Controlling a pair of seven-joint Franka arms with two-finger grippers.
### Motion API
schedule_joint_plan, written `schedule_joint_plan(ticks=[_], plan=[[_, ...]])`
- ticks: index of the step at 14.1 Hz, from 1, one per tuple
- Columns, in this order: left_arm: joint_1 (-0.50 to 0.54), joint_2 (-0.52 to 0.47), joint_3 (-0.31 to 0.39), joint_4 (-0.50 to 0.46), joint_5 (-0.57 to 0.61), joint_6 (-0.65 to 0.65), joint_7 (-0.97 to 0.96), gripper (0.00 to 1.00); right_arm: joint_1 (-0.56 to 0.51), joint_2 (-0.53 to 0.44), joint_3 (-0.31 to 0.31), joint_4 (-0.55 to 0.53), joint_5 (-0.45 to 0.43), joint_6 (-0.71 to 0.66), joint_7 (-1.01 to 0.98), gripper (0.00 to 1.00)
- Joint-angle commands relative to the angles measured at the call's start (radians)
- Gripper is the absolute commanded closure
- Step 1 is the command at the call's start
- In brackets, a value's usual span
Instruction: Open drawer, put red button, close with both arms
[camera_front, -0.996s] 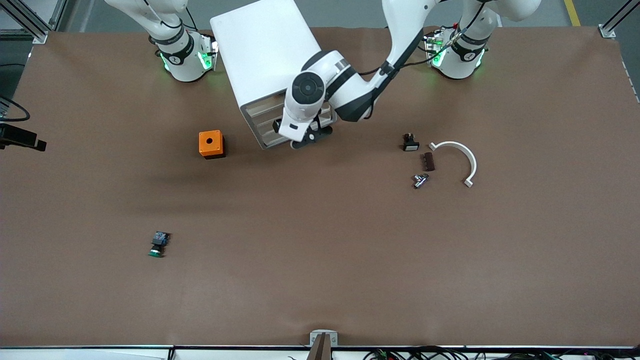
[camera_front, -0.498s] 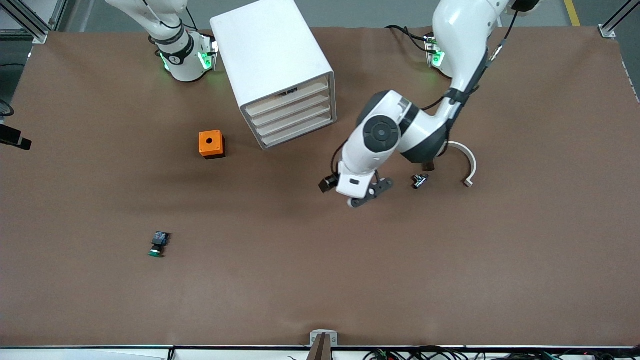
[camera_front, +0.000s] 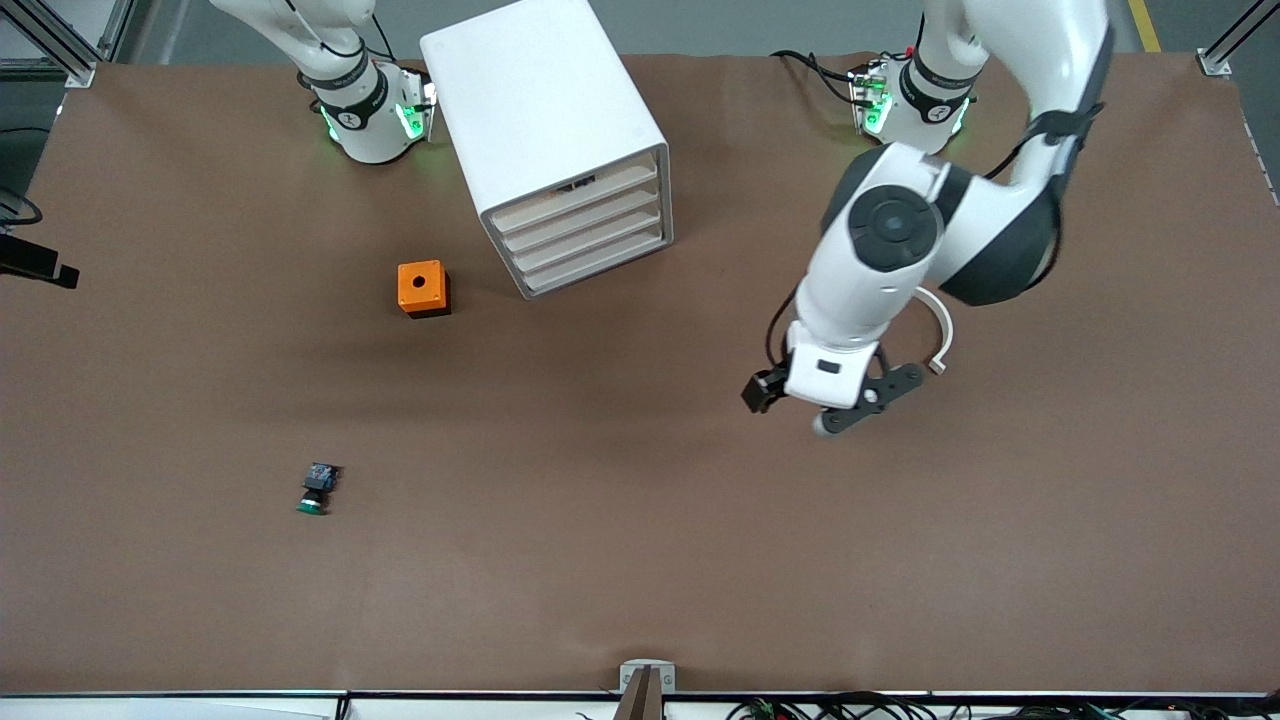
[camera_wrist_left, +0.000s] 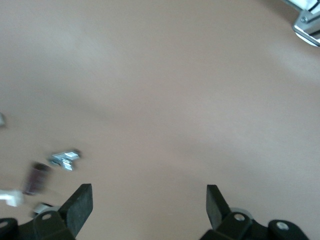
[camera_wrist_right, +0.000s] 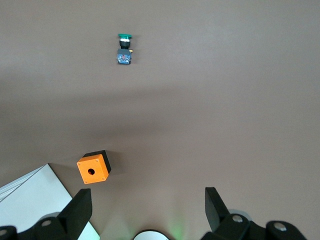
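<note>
The white cabinet (camera_front: 545, 100) stands near the arms' bases, and its four cream-fronted drawers (camera_front: 582, 228) all sit flush. The red button is hidden; no red cap shows in any view. My left gripper (camera_front: 850, 405) hangs open and empty over the table toward the left arm's end, with its arm covering the small parts there. In the left wrist view the left gripper (camera_wrist_left: 149, 200) has only bare table between its fingers. My right gripper (camera_wrist_right: 148, 205) is open and empty, high up at the table's side edge toward the right arm's end, well clear of the cabinet (camera_wrist_right: 35, 200).
An orange box with a round hole (camera_front: 422, 288) (camera_wrist_right: 92, 168) sits beside the cabinet. A green-capped button (camera_front: 315, 490) (camera_wrist_right: 124, 47) lies nearer the front camera. A white curved bracket (camera_front: 945, 335) peeks from under the left arm. A metal fitting (camera_wrist_left: 65, 159) and a dark block (camera_wrist_left: 35, 177) lie close by.
The left arm has swung from the cabinet's drawer fronts toward its own end of the table and now covers the small parts there. The drawers look unchanged.
</note>
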Motion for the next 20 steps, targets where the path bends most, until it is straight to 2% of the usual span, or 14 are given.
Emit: schedule_joint_plan(ticks=[1, 5, 11, 15, 20], plan=[[0.068, -0.098, -0.008, -0.018, 0.017, -0.096, 0.134, 0.00, 0.005, -0.064, 0.006, -0.001, -0.008, -0.025, -0.008, 0.00], [0.158, -0.192, -0.017, 0.006, 0.012, -0.232, 0.328, 0.00, 0.005, -0.122, 0.004, -0.062, -0.009, -0.042, -0.012, 0.00], [0.295, -0.361, -0.008, -0.013, 0.002, -0.429, 0.653, 0.00, 0.025, -0.208, 0.003, -0.196, -0.044, 0.076, -0.051, 0.00], [0.339, -0.453, -0.002, -0.090, -0.008, -0.447, 0.779, 0.00, 0.089, -0.270, -0.022, -0.277, -0.077, 0.140, -0.058, 0.00], [0.341, -0.476, 0.015, -0.112, -0.024, -0.419, 0.788, 0.00, 0.088, -0.294, -0.026, -0.302, -0.063, 0.144, -0.052, 0.00]])
